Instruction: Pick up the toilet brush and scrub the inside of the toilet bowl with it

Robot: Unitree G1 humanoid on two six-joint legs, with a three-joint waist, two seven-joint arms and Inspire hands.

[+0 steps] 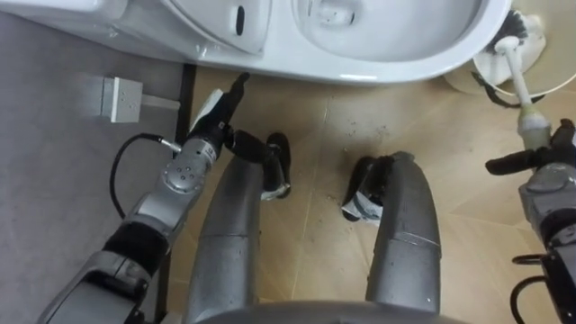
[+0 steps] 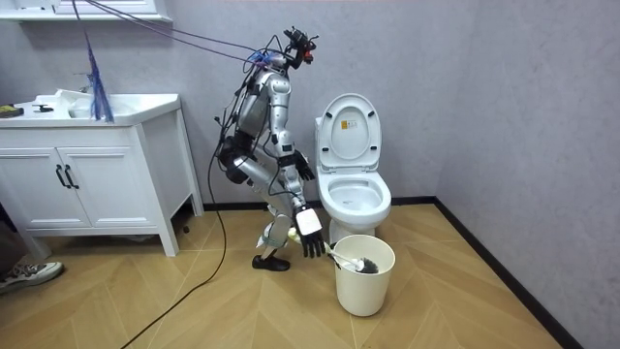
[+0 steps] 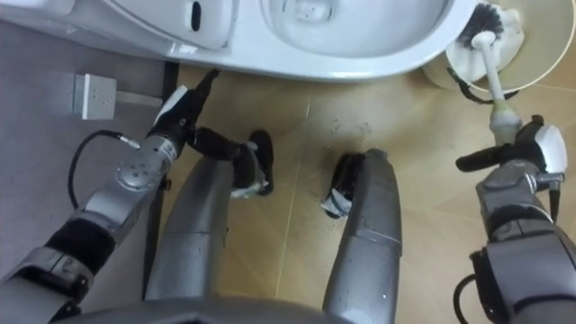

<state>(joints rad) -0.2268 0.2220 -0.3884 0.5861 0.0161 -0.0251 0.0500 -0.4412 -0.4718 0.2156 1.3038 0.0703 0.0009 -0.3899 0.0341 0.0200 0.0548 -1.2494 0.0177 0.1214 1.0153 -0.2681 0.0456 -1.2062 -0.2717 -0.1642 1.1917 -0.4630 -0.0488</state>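
Wood floor before toilet: right hand on brush in bin, grip unclear, left hand open; loose hold could drop it.

Right hand seemingly open at the brush standing in the bin beside the toilet

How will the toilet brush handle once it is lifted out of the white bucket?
The toilet brush probably stays stiff: its thin white handle runs straight from the right hand to the bristle head. It looks light, though head-heavy, so it may swing. The bucket seems light and could tip if the bristles snag its rim.
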